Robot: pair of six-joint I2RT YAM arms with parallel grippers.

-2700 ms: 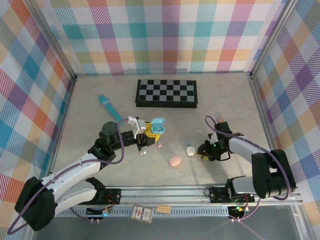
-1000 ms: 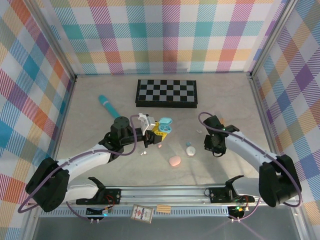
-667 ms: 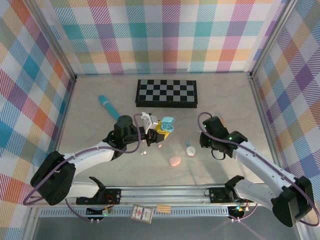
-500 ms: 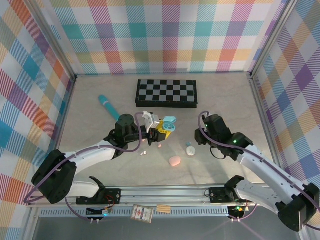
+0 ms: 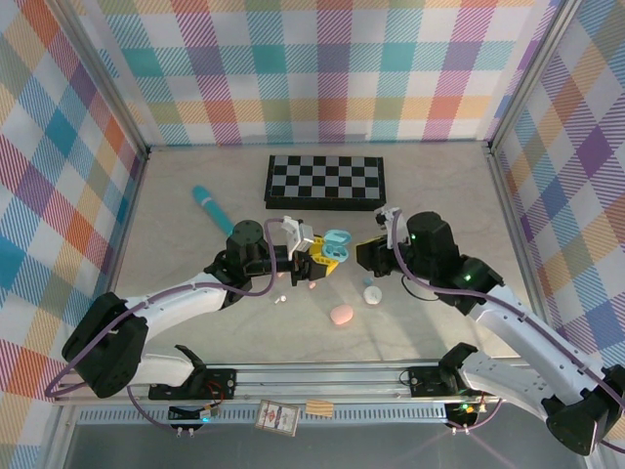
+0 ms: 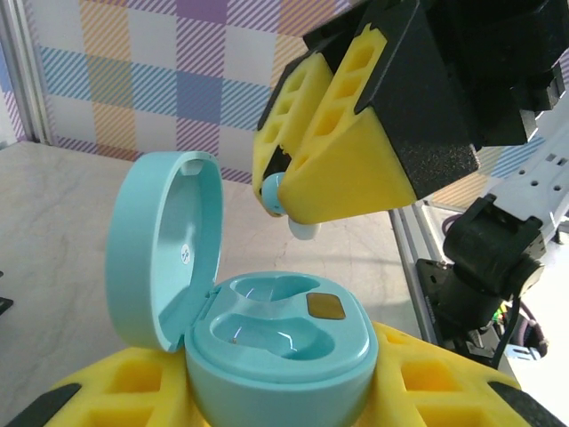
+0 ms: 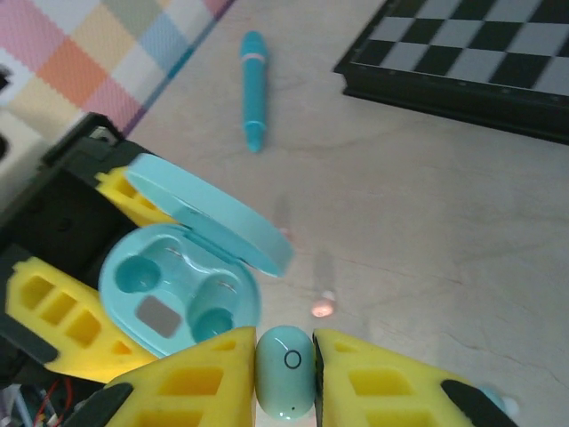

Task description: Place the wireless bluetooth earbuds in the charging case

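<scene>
My left gripper (image 5: pixel 314 256) (image 6: pixel 277 391) is shut on the teal charging case (image 5: pixel 336 244) (image 6: pixel 280 342). The case's lid (image 6: pixel 164 249) stands open and both wells are bare. My right gripper (image 5: pixel 367 252) (image 7: pixel 284 378) is shut on a pale blue earbud (image 7: pixel 284 369) (image 6: pixel 281 197), pinched between its yellow fingers (image 6: pixel 342 147). That earbud hangs just above and beside the open case (image 7: pixel 178 285), not touching it. A tiny pink bud (image 5: pixel 312 285) (image 7: pixel 322 309) and a white one (image 5: pixel 278 299) lie on the table below the case.
A pink pebble-like case (image 5: pixel 342 315) and a white and blue one (image 5: pixel 371 291) lie near the front middle. The chessboard (image 5: pixel 326 182) (image 7: pixel 471 62) sits at the back. A teal pen-like stick (image 5: pixel 213 210) (image 7: pixel 253 89) lies at the back left.
My right gripper has risen off the table and swung left with the earbud, up to the case. The left gripper has drifted slightly right, still holding the open case.
</scene>
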